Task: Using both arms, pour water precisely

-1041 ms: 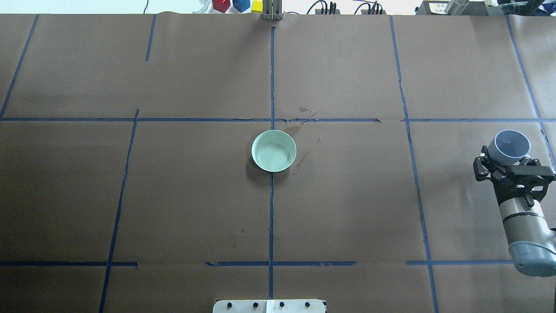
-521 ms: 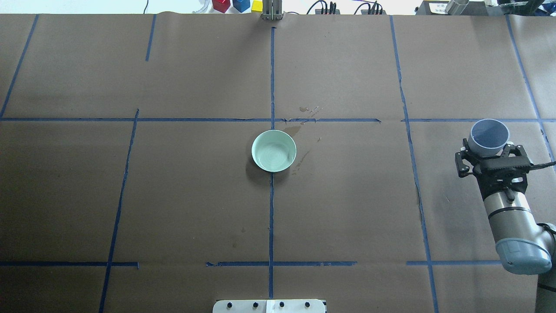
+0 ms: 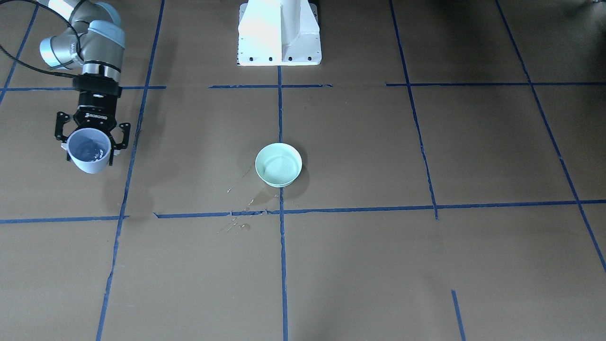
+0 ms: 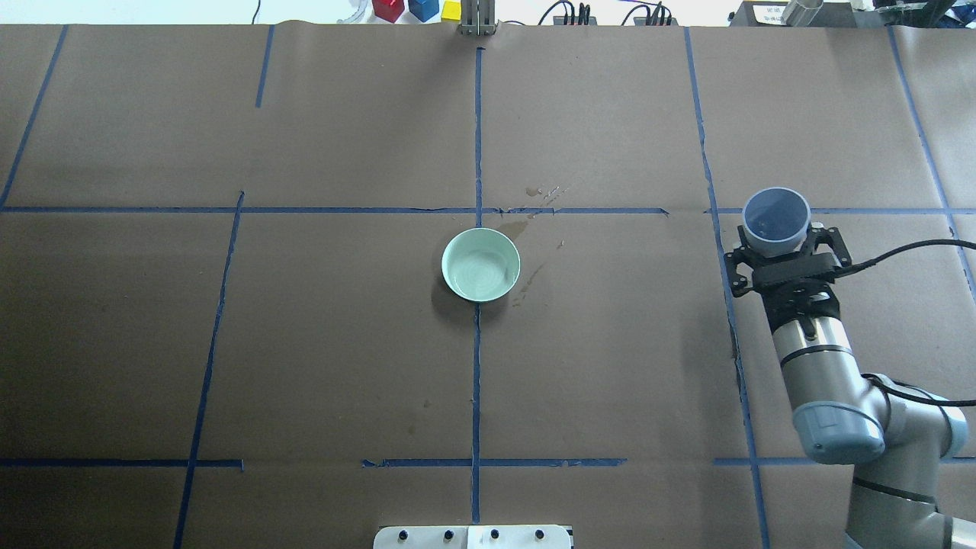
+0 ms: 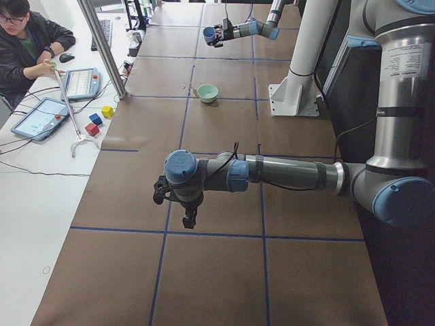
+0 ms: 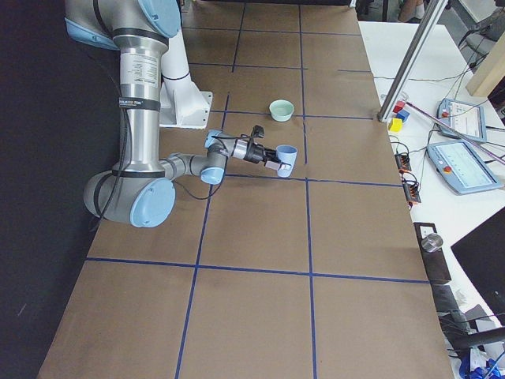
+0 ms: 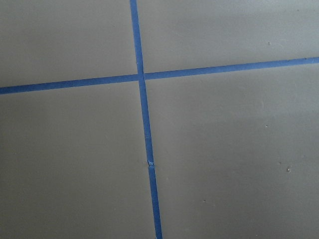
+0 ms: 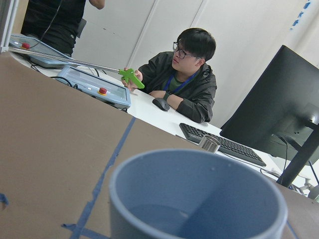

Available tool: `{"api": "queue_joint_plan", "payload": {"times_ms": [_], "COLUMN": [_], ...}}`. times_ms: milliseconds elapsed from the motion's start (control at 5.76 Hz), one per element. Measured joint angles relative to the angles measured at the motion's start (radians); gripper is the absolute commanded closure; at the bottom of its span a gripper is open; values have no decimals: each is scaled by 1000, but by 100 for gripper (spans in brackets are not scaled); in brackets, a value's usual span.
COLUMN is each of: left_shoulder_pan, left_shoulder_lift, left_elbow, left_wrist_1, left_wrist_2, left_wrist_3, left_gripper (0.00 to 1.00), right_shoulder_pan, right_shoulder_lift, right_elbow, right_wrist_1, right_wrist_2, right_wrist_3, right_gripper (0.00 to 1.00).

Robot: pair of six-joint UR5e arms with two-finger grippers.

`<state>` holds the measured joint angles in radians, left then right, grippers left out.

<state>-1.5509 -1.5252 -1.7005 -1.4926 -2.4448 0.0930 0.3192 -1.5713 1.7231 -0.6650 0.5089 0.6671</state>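
Water is held in a blue-grey cup clamped upright by the right gripper, whose white lettering is unreadable, well apart from the mint-green bowl; the left gripper is open

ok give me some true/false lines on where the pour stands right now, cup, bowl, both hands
1. The right hand grips the blue cup. True.
2. The blue cup is tipped over the green bowl. False: it is upright and well apart from the green bowl.
3. Wet marks lie on the paper beside the green bowl. True.
4. The blue cup is empty. False: water shows inside it in the right wrist view.
5. The left hand carries a second cup. False: no cup shows at it, and its wrist view shows only taped paper.
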Motion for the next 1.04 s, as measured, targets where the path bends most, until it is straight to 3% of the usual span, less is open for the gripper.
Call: {"api": "queue_joint_plan", "payload": {"times_ms": [347,694,1041], "left_shoulder_pan": [1,2,2], "left_shoulder_lift": [-1,-1,-4], "left_elbow": [3,3,0], "left_wrist_1": [5,12,12], "left_wrist_2": [-1,-1,-2], "left_wrist_3": [-1,-17,-44], "left_gripper": [0,0,0], "right_shoulder_pan": [0,-2,-7], "right_shoulder_lift": [224,372,467], "right_elbow": [-24,-58,-155], "right_wrist_1": [-87,-159,-263], "right_wrist_2": [-10,18,19], "right_wrist_3": [-210,-215,-186], "right_gripper": [100,100,100]}}
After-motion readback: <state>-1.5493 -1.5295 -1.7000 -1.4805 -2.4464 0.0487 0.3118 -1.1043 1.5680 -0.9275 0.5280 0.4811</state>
